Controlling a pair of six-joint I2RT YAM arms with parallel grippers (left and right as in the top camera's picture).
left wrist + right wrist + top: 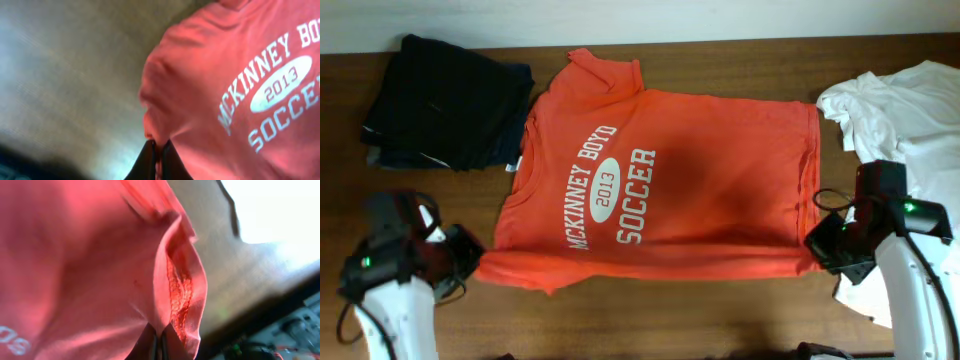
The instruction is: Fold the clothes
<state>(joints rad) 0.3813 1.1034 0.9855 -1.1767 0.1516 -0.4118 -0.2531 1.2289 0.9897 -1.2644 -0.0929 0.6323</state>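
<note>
The orange-red T-shirt (690, 180) with white "McKinney Boyd Soccer" lettering lies spread on the wooden table (650, 310), collar to the left, hem to the right. My left gripper (470, 258) is shut on its near left edge by the sleeve; the left wrist view shows cloth pinched between the jaws (159, 150) and the lettered shirt (240, 75). My right gripper (817, 250) is shut on the near hem corner; the right wrist view shows the hem (180, 290) bunched at the jaws (158, 342). The white T-shirt (910, 100) lies crumpled at the right.
A pile of dark folded clothes (445, 100) lies at the table's far left. The white shirt reaches under and behind my right arm. The table's front edge is near both arms.
</note>
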